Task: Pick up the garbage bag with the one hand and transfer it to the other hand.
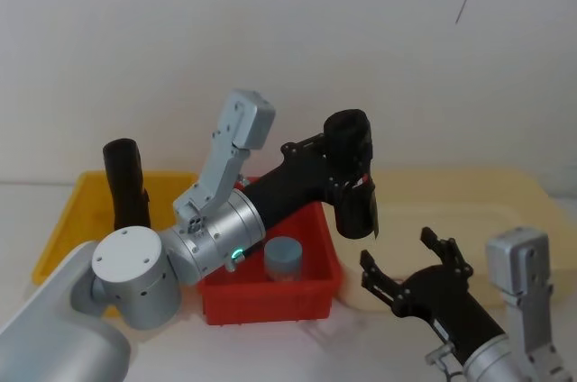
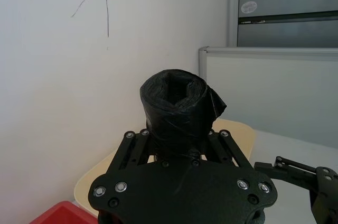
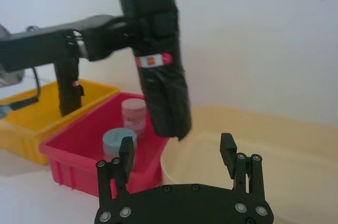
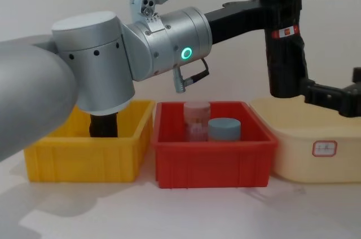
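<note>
Waiting low and nearest the body: right pincer (image 1: 397,251), spread wide, nothing in it, fingers pointing up and forward over the cream tub (image 1: 505,211). Just beyond and above its tips hangs the garbage bag (image 3: 158,76), near upright with a slight lean, its lower end apart from those fingers.

Left pincer (image 1: 343,161) is clenched on the roll's upper part, above the red-and-white label band (image 3: 153,60). The lower half is free.

Handover judged about to begin. To do it well:
- Raise the right pincer until the roll sits centred between both fingers.
- Take it below the label, clear of the left pincer.
- Close fully before the left lets go.
- A loose fold of plastic along the roll could give a false grip, so take the firm body.

Beside the cream tub is a red bin (image 4: 214,160) holding a blue-lidded jar (image 1: 284,258). Farther off is a yellow bin (image 4: 79,160).
</note>
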Robot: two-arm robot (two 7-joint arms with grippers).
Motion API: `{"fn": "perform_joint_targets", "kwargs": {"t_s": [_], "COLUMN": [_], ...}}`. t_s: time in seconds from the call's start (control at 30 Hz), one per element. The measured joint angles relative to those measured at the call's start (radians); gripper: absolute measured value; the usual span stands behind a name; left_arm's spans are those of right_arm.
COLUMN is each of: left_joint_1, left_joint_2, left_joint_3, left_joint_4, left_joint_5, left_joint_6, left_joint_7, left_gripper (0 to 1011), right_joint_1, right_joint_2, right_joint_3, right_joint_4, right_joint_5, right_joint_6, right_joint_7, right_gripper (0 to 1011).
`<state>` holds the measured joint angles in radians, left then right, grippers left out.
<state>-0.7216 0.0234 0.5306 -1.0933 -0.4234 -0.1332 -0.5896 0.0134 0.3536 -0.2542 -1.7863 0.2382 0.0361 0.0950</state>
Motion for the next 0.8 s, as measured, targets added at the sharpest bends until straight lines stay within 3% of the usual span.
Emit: {"fn": "perform_joint_targets", "kwargs": {"t_s": [0.8], "left_joint_1": [-0.005], "left_joint_2": [-0.001], "left_joint_3": [0.004], "left_joint_4": [0.009], "left_joint_5": [0.002], "left_joint_6": [-0.002], "left_joint_7": [0.002], "left_gripper": [367], "right_joint_1": [0.136], "right_joint_2": [-0.045], "right_joint_3": [-0.045], "right_joint_4": [0.118], "right_joint_5": [-0.028], "right_joint_6": [0.000], "right_joint_7": [0.079], "right_gripper": [1000]}}
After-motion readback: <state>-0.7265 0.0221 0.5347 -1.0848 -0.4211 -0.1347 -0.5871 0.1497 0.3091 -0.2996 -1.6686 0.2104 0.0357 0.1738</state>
